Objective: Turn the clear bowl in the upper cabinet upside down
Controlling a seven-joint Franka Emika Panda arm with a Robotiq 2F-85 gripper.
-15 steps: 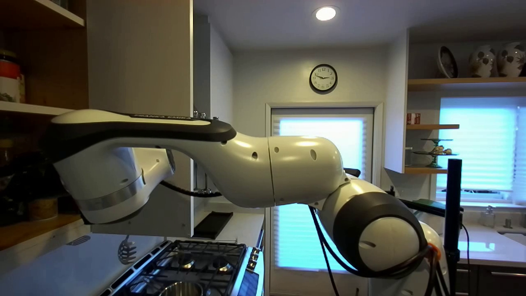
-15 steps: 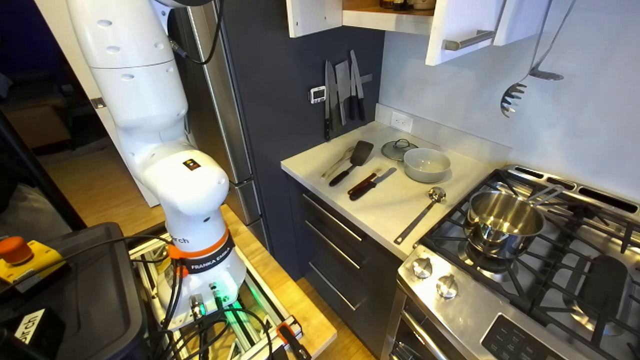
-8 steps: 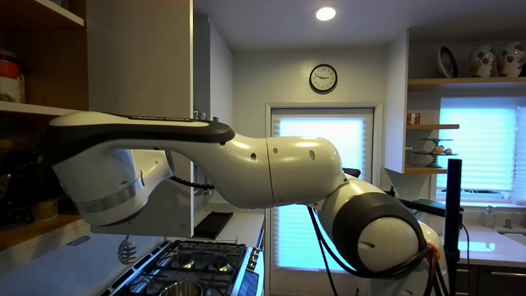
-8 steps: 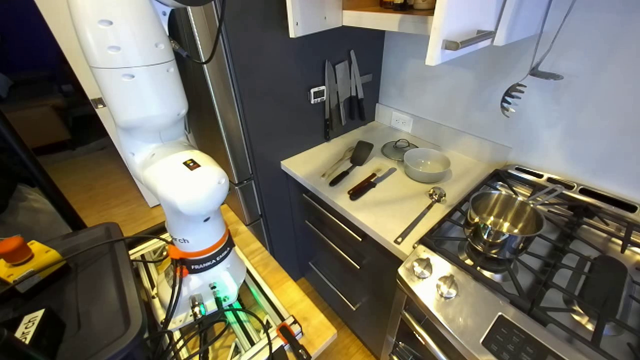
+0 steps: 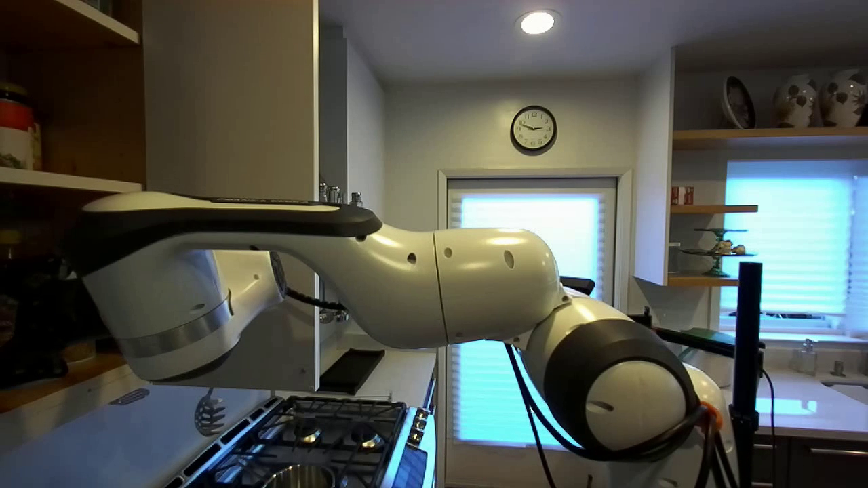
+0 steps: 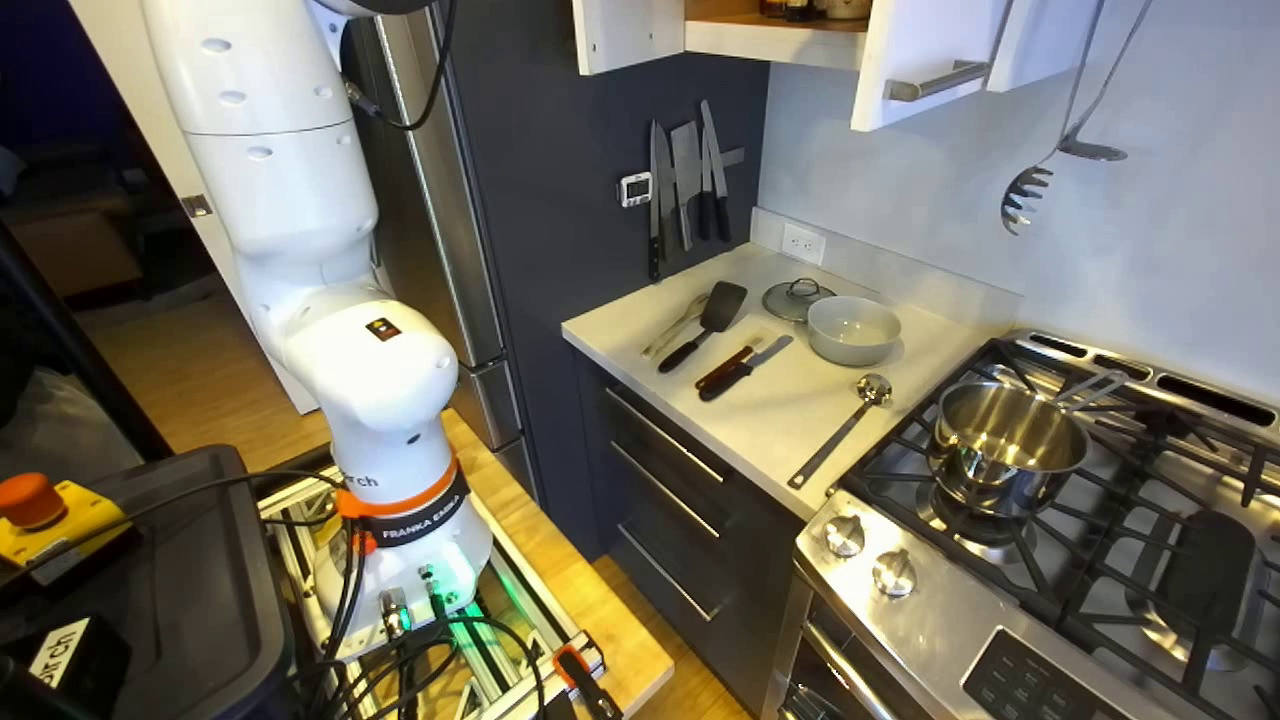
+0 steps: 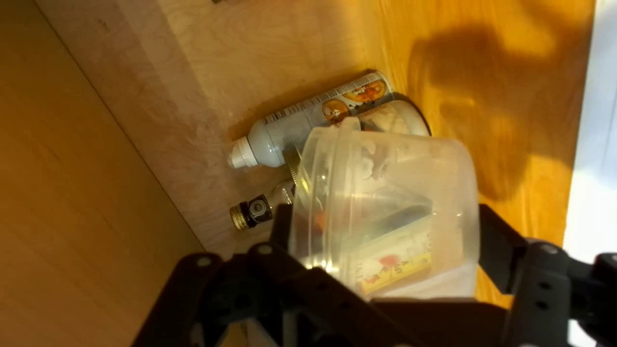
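Two black fingers [image 7: 501, 250] of the robot's gripper [image 7: 388, 233] clamp a clear bowl [image 7: 390, 202] inside the upper cabinet [image 5: 95, 102], one against its rim side and one against its base side. The bowl is deep and made of slightly cloudy plastic, its ridged edge catching the light. In the wrist view its rim faces left, the same way as the cap of a nearby can [image 7: 291, 137]; whether the base touches the shelf [image 7: 540, 202] cannot be told. A yellow-and-white label [image 7: 395, 270] shows through the plastic. Crowding the bowl's far side, and partly hidden by it, are the can, a pale round container [image 7: 400, 118] and a bottle [image 7: 253, 211] with a black-and-gold cap; a wood panel [image 7: 72, 193] stands farther left. In an exterior view, the white arm [image 5: 475, 285] reaches left, in front of the cabinet's pale door [image 5: 230, 95], the gripper too dark there to make out clearly, and a red-and-white jar [image 5: 15, 129] sits one shelf higher, to the left. In an exterior view, a grey bowl [image 6: 850, 350], a pot lid [image 6: 795, 302], a spatula [image 6: 722, 305], a knife [image 6: 748, 370] and a long-handled spoon [image 6: 838, 438] lie on the counter [image 6: 780, 430], left of a stove [image 6: 930, 640] with a steel pot [image 6: 1000, 487] on it.
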